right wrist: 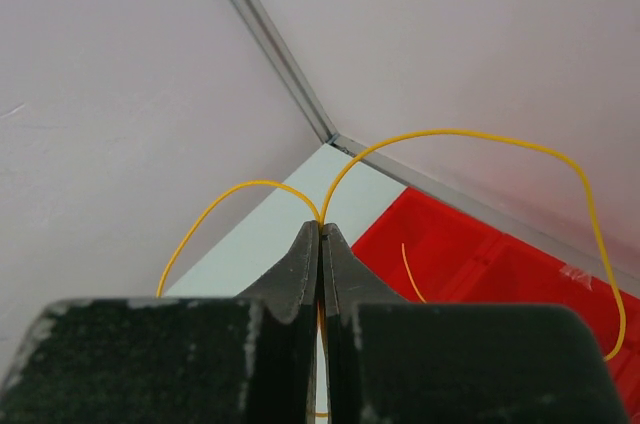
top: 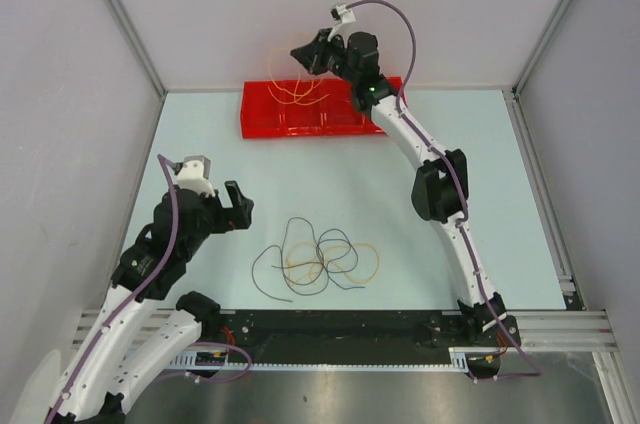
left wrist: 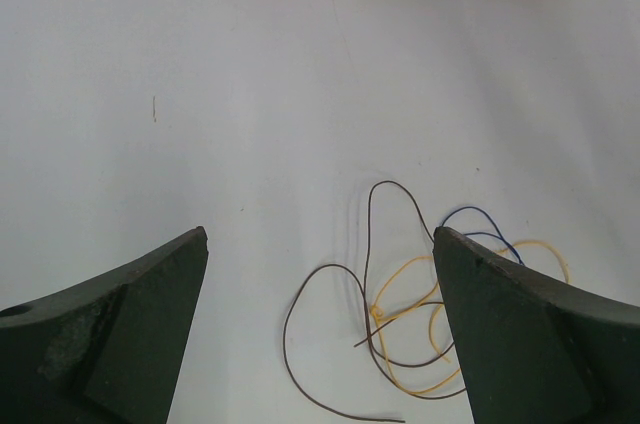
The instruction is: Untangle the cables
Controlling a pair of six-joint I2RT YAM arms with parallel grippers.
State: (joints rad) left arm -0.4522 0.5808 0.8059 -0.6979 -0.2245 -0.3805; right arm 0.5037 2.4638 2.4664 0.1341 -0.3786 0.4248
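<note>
Right wrist: right gripper [right wrist: 320, 229] pinches one yellow cable [right wrist: 470, 134]; left gripper [left wrist: 320, 236] wide, empty.

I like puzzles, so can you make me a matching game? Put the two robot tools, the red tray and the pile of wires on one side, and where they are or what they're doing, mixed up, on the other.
Things:
1. left tool
2. right tool
3. red tray
4. wire pile

Clues:
A. at the far edge of the table
B. shut on a yellow wire
C. lying loose in front of the arms
D. wide open, holding nothing

Pairs: 1-D, 2-B, 3-A, 4-C
</note>
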